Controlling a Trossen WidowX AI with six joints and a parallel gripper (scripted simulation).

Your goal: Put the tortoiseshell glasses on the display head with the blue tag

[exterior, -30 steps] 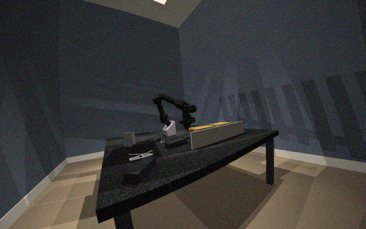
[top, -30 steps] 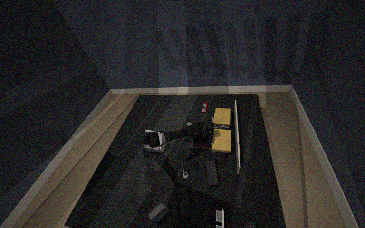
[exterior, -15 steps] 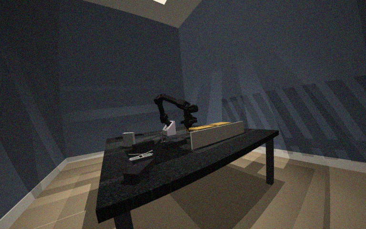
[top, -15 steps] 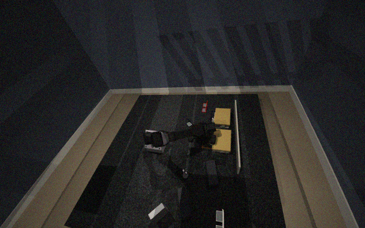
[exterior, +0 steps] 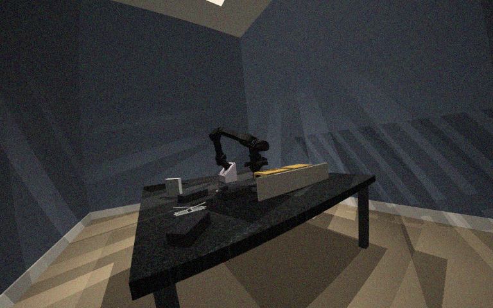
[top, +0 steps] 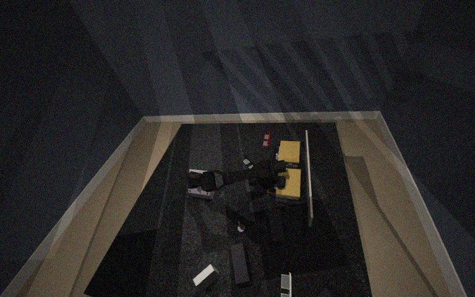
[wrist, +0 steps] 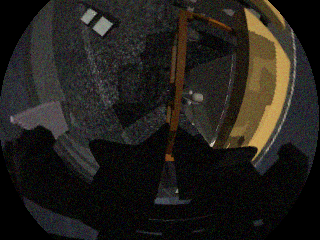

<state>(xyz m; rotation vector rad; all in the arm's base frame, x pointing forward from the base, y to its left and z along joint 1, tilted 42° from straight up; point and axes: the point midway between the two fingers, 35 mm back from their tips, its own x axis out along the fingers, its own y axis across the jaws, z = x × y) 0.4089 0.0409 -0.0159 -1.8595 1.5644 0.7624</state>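
The pincer (wrist: 170, 160) is nearly closed, clamped on a thin orange-brown bar of the tortoiseshell glasses (wrist: 179, 67), which runs from the fingertips toward 12 o'clock in the wrist view and bends toward 2 o'clock at its far end. The glasses hang off the dark surface (exterior: 254, 224), just beside the 2 yellow-topped blocks (top: 289, 151) that stand side by side. In the top view the arm (top: 238, 175) reaches from its pale base (top: 196, 192) toward 3 o'clock, its wrist over the near edges of those blocks. A long pale board (exterior: 291, 181) stands upright just past them. Red glasses (top: 266, 139) lie at 12 o'clock from the wrist, well apart. Whether the frame touches either block, and which one bears the blue tag, I cannot tell; the display heads themselves are too dark to make out.
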